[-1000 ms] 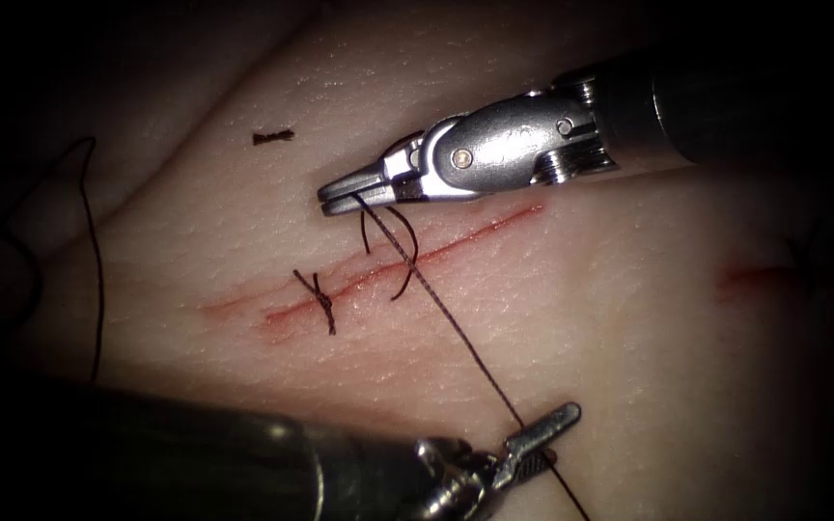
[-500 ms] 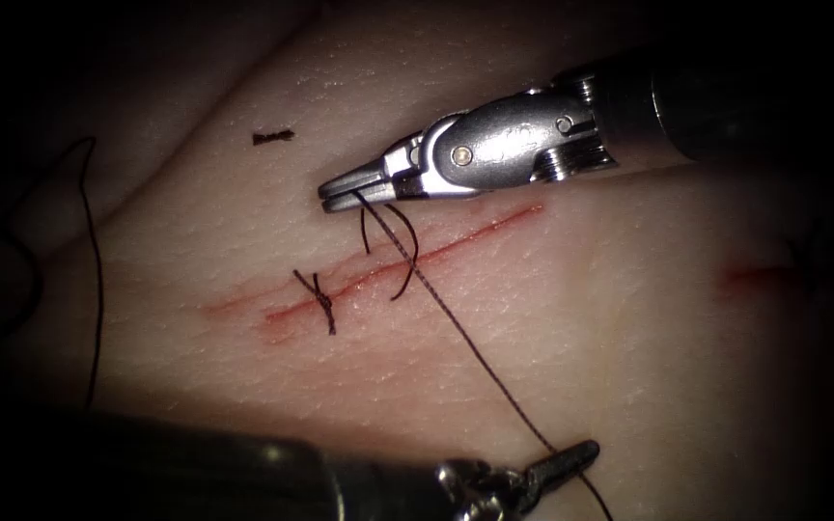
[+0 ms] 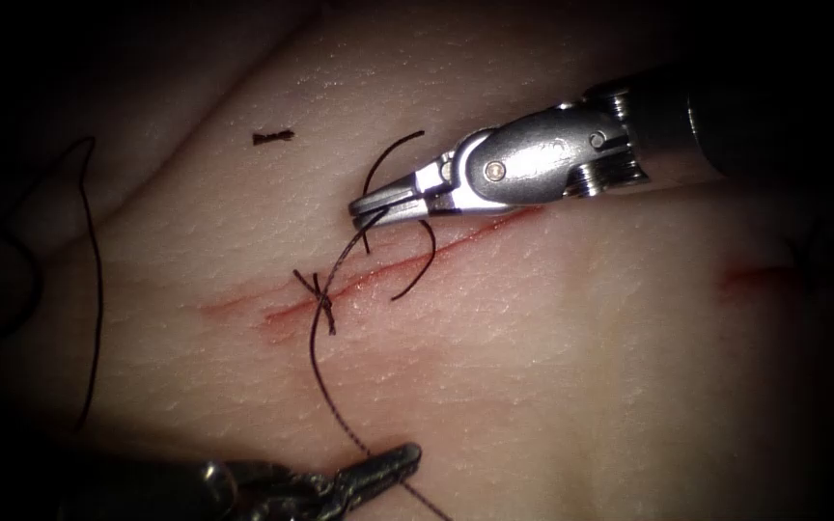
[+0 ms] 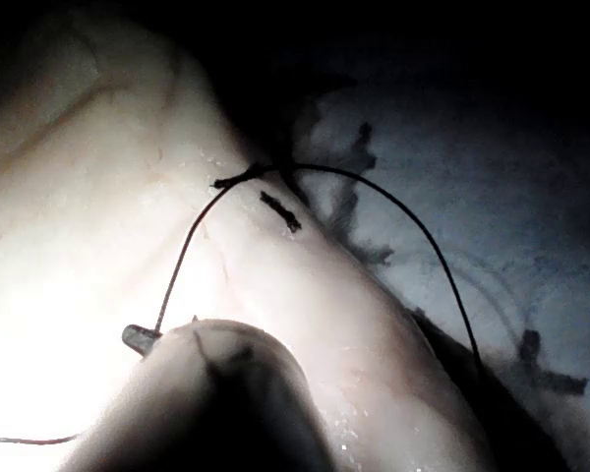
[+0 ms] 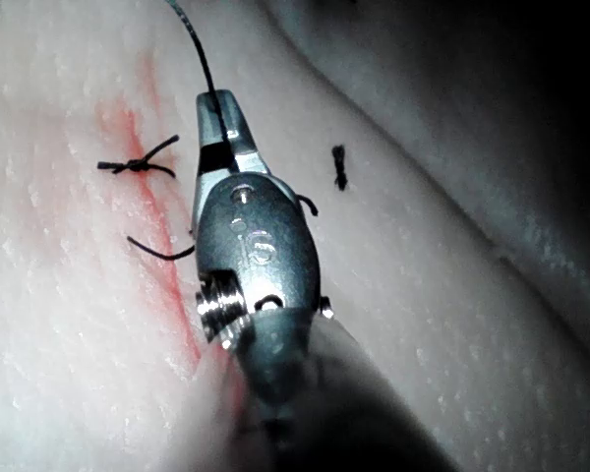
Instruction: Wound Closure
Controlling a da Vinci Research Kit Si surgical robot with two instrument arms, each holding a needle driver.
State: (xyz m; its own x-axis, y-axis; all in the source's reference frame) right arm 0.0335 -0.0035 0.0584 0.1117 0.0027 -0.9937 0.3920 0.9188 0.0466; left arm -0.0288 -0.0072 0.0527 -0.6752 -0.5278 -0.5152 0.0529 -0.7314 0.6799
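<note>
- Pale pork tissue (image 3: pixel 552 338) fills the endoscope view, with a thin red cut (image 3: pixel 388 272) running slantwise across it and red fluid (image 3: pixel 282 318) smeared along its lower left end.
- Right tool (image 3: pixel 369 206), silver, comes in from the upper right; its jaws are pressed together, pinching the dark thread (image 3: pixel 316 347) just above the cut.
- From that pinch the thread curves down and left in a slack arc, crossing the cut, to the left tool (image 3: pixel 400 457) at the bottom edge.
- Left tool's jaws are closed on the thread near the lower edge; a short length trails past them.
- A finished knot (image 3: pixel 320 301) sits on the cut, with short thread ends sticking out.
- Loose curls of thread (image 3: pixel 422 260) lie beside the right tool's tip, over the cut.
- A small cut end of thread (image 3: pixel 272 137) lies on the tissue, up and left, well apart from the cut.
- I cannot find the needle.
</note>
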